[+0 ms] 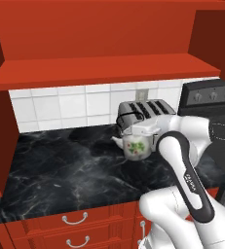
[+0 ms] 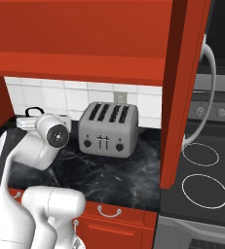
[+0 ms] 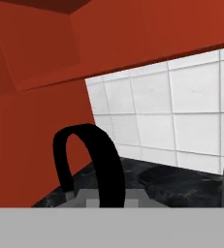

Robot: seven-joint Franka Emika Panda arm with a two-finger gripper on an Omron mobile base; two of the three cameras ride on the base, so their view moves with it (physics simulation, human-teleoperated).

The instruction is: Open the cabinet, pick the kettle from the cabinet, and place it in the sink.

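The small white kettle (image 1: 136, 146) with its floral mark hangs above the black marble counter (image 1: 60, 165), just in front of the toaster. My gripper (image 1: 129, 127) is shut on its thin black hoop handle (image 3: 91, 164), which arches up close in the hand view. In the right base view the handle (image 2: 32, 111) peeks out above the hand, and the arm hides the kettle's body. The red cabinet (image 1: 104, 70) stands open overhead. One of its doors (image 2: 184, 92) is swung out, showing its long silver bar handle (image 2: 210, 87). The sink is out of view.
A silver four-slot toaster (image 2: 109, 129) stands against the white tiled wall (image 1: 75, 104). A black stove (image 2: 201, 180) lies to the right, partly behind the open door. Red drawers (image 1: 75, 219) with curved handles run below the counter edge.
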